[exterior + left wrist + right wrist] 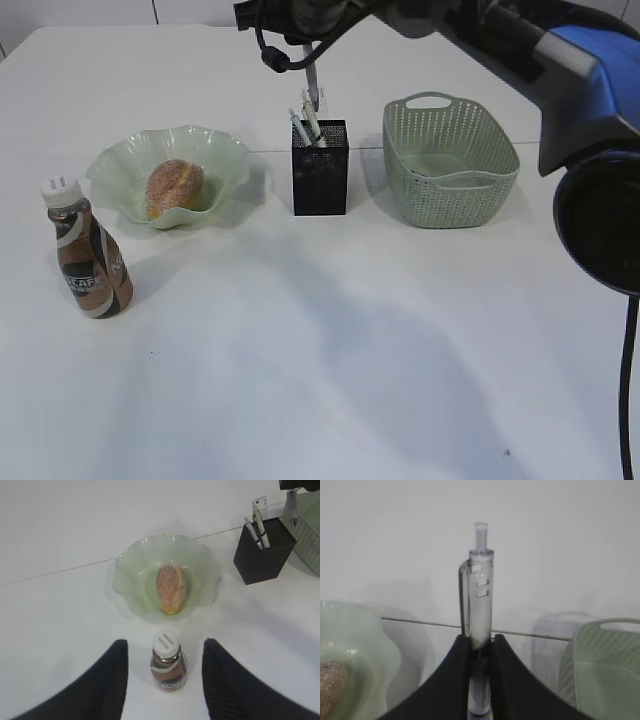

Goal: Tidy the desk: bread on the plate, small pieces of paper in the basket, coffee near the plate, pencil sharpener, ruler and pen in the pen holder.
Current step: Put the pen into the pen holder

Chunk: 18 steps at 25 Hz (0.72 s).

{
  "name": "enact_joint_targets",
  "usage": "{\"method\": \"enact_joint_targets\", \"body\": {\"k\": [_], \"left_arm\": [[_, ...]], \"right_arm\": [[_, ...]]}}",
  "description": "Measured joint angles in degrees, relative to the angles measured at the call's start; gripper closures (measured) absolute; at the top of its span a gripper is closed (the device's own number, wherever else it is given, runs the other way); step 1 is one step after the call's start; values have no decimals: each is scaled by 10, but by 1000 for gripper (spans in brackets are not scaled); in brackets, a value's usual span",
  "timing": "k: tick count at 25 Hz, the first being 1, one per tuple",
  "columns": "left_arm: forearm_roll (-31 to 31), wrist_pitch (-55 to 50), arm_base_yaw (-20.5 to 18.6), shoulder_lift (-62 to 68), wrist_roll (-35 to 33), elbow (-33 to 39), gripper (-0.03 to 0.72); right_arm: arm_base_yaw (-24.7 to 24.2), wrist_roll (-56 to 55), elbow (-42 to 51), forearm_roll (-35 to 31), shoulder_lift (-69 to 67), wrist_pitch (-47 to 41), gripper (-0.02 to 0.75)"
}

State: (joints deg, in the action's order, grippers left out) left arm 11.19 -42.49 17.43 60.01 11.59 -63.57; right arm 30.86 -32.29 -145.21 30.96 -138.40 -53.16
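Your right claw pinches the pen upright above the holder, at the basket's nine o'clock. Release off-centre and it may strike the rim or the items inside and topple out. Your left claw hangs spread around the coffee.

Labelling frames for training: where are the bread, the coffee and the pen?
bread (174, 187): exterior view, sugared top.
coffee (169, 667): left wrist view, label below the cap.
pen (480, 605): right wrist view, clear barrel.
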Motion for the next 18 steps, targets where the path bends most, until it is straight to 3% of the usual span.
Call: {"method": "enact_joint_targets", "body": {"k": [8, 18], "left_arm": [[0, 7, 0, 9, 0, 0, 348], [0, 40, 0, 37, 0, 0, 348]], "right_arm": [[-42, -6, 0, -22, -31, 55, 637], [-45, -5, 0, -24, -67, 131, 637]]}}
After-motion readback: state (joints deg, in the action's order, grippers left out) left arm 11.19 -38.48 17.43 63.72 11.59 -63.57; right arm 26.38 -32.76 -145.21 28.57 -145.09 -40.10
